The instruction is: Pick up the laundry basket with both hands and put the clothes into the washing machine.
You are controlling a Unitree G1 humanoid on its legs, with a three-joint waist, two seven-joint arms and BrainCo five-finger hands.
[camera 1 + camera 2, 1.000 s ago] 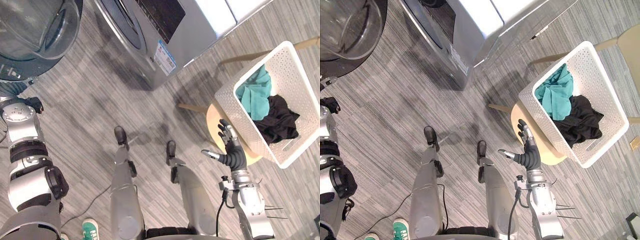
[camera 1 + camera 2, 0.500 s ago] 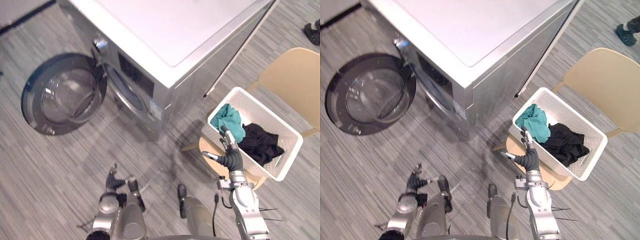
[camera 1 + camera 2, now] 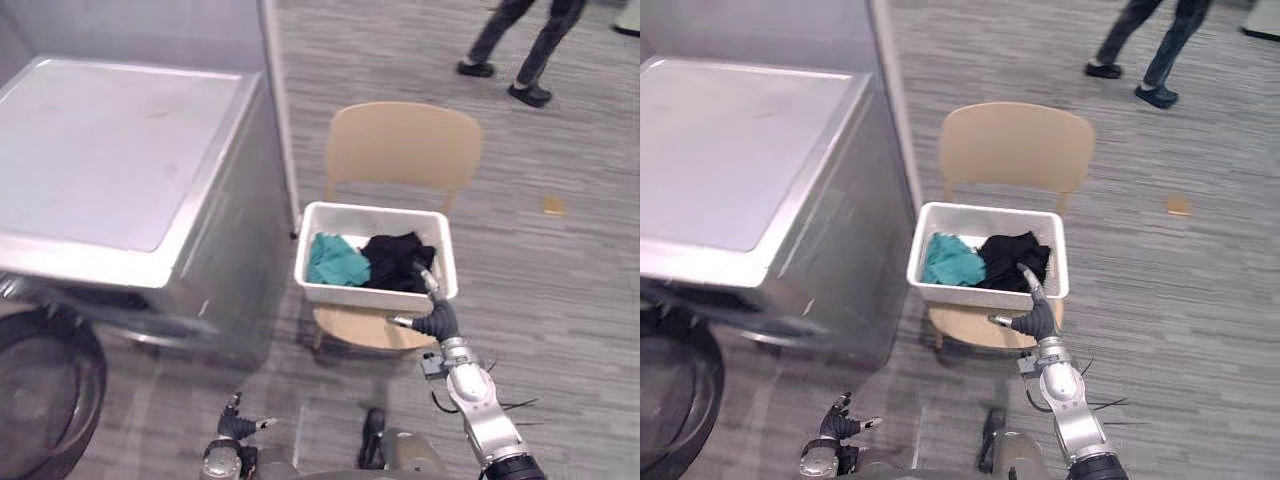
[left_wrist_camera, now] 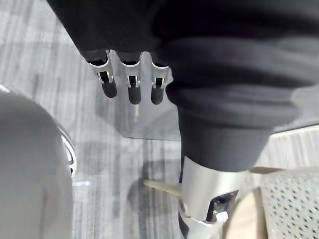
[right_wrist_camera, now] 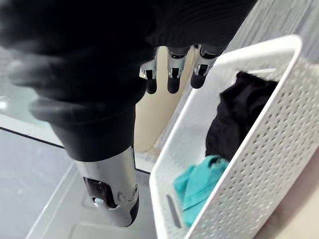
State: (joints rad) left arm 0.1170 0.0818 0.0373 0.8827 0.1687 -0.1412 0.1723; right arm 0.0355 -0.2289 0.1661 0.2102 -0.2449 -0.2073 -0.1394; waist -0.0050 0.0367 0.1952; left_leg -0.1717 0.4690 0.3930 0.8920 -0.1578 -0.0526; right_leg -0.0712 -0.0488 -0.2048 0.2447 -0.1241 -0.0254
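Observation:
A white perforated laundry basket (image 3: 372,294) stands on the seat of a beige chair (image 3: 402,146). It holds a teal cloth (image 3: 335,260) and a black cloth (image 3: 398,262). My right hand (image 3: 437,320) is open at the basket's near right corner, fingers straight and pointing up along its wall; I cannot tell whether they touch it. In the right wrist view the straight fingers (image 5: 172,74) hang beside the basket (image 5: 264,144). My left hand (image 3: 236,425) is open low over the floor, well to the left of the chair. The silver washing machine (image 3: 110,170) stands on the left.
The machine's round door (image 3: 40,400) hangs open at the lower left. A person's legs (image 3: 520,45) stand on the grey floor beyond the chair. A small orange scrap (image 3: 552,205) lies on the floor to the right.
The camera has swung up, so the machine now sits left and the chair with the basket is centred. My right hand stays at the basket's near side, and the left hand stays low.

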